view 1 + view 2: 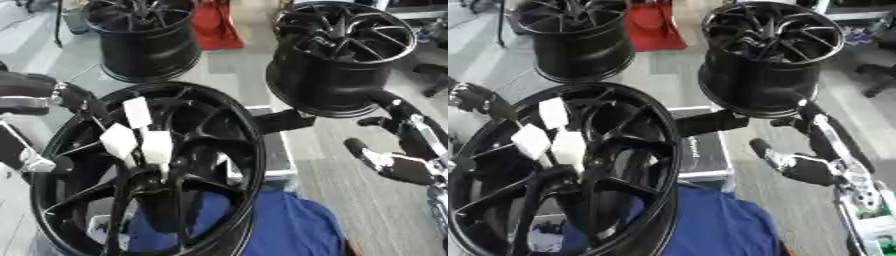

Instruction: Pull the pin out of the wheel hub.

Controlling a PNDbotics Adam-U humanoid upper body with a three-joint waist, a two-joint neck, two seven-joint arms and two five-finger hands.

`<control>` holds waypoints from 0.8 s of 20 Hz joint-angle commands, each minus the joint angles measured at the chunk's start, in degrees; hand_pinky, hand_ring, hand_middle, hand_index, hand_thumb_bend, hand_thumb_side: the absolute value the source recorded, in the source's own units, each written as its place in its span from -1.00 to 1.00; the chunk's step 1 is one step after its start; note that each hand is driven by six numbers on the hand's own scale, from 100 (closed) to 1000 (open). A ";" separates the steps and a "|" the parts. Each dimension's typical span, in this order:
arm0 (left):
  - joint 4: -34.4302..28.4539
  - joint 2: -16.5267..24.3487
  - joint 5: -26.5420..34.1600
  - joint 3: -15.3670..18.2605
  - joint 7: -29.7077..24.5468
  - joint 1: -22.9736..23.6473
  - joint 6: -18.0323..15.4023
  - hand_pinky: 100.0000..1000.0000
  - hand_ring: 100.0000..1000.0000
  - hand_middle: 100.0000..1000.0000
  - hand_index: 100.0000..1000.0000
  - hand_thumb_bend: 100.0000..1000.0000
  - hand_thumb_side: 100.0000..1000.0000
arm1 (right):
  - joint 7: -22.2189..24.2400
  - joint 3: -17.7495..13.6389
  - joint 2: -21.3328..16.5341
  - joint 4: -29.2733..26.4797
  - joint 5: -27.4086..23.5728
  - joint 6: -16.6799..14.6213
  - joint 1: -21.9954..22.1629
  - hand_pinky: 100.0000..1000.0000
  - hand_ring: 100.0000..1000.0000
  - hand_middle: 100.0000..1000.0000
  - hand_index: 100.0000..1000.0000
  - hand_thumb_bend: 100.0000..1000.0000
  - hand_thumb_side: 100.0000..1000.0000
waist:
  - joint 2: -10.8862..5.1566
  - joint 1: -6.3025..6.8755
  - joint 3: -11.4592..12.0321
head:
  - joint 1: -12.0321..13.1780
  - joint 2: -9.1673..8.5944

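A large black wheel hub (232,150) stands tilted in the foreground, its spokes meeting at the centre (153,187). My left hand (140,137), with black fingers (157,147), comes in from the left and reaches down into the hub's face. White blocks bunch together over the centre, with a thin pale pin (164,172) that shows just below them. My right hand (811,170) hangs to the right of the hub, apart from it, fingers relaxed and holding nothing.
Two more black wheels stand behind, one at the back left (144,45) and one at the back right (337,55). A red object (214,25) lies between them. A blue cloth (284,225) lies under the hub's right side, beside a grey case (276,150).
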 commanded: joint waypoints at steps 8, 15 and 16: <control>4.39 -1.18 -2.13 -2.95 -2.40 -2.73 -5.67 0.53 0.52 0.62 0.80 -0.41 -0.82 | 0.25 -0.02 -1.43 -0.60 -0.72 -0.16 -0.37 0.41 1.00 0.80 0.85 -0.17 -0.59 | -0.50 0.21 -0.24 | 0.22 0.29; 5.52 -1.74 -2.93 -3.45 -2.40 -3.15 -6.22 0.53 0.53 0.63 0.80 -0.46 -0.87 | 0.31 0.05 -1.43 -0.60 -0.70 -0.18 -0.38 0.41 1.00 0.80 0.85 -0.17 -0.59 | -0.62 0.47 -0.27 | 0.22 0.29; 5.69 -1.93 -3.10 -3.45 -2.40 -3.23 -6.15 0.53 0.53 0.64 0.80 -0.46 -0.86 | 0.32 0.05 -1.42 -0.60 -0.71 -0.18 -0.37 0.41 1.00 0.80 0.85 -0.17 -0.59 | -0.63 0.47 -0.30 | 0.21 0.29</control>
